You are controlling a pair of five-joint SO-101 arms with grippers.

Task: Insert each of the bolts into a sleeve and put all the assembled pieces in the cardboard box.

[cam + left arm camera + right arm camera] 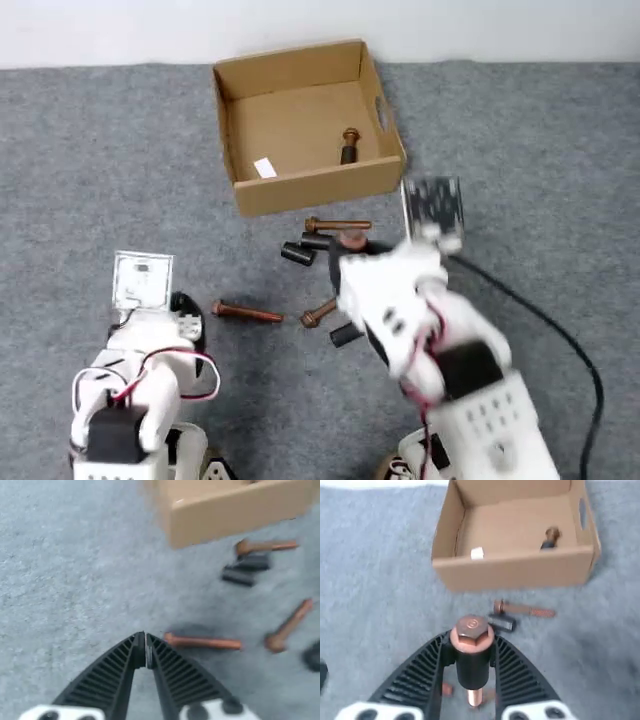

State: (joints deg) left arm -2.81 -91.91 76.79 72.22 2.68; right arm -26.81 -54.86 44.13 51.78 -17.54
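Grey carpeted tabletop (80,150) carries the cardboard box (310,190). Just in front of the box: one bolt (338,224), two black sleeves (298,253) beside it. Farther out from the box: second bolt (245,313), third bolt (320,313), third sleeve (346,335).

a grey carpet (90,170) covers the table, with a plain white wall (110,30) along its far edge.

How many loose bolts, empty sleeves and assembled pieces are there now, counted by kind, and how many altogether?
Loose bolts: 3
Empty sleeves: 3
Assembled pieces: 2 (one in the cardboard box, one in the right gripper)
Total: 8
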